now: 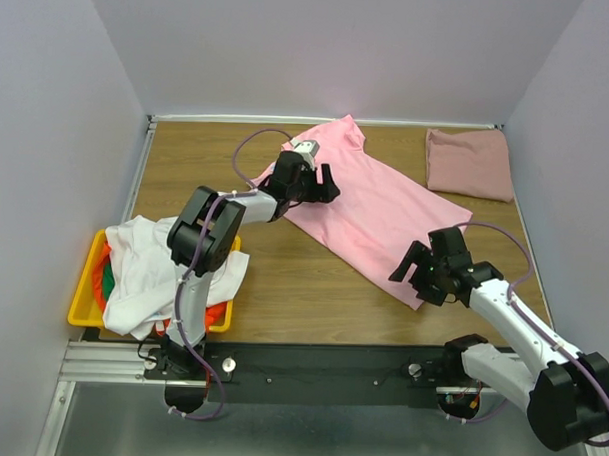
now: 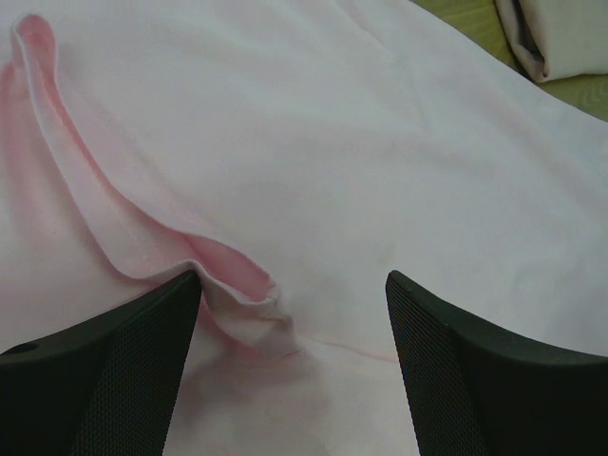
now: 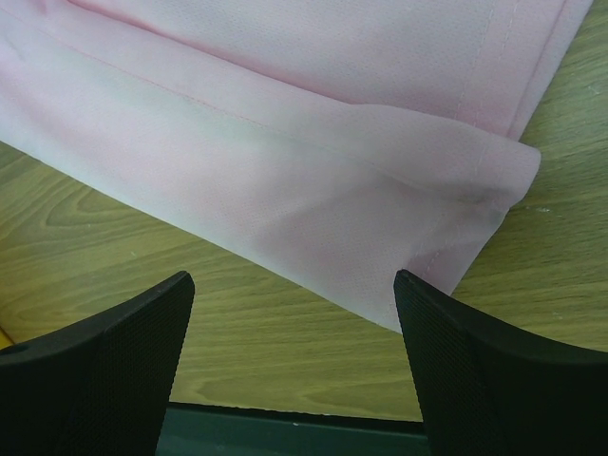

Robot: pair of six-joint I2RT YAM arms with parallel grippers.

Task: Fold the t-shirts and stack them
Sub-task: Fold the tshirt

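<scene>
A bright pink t-shirt (image 1: 370,205) lies spread slantwise across the middle of the table. My left gripper (image 1: 321,186) is open and hovers over its upper left part, where a raised fold (image 2: 142,237) of cloth lies by the left finger. My right gripper (image 1: 420,275) is open just above the shirt's near hem corner (image 3: 456,218), holding nothing. A dusty rose t-shirt (image 1: 470,163) lies folded at the back right; its edge shows in the left wrist view (image 2: 560,38). White (image 1: 148,268), orange and green tees are piled at the left.
A yellow plastic bin (image 1: 81,310) at the left near edge holds the piled tees, with the white one spilling over its rim. The table's front edge and a dark rail (image 3: 285,427) lie just below the right gripper. Walls close in the table on three sides.
</scene>
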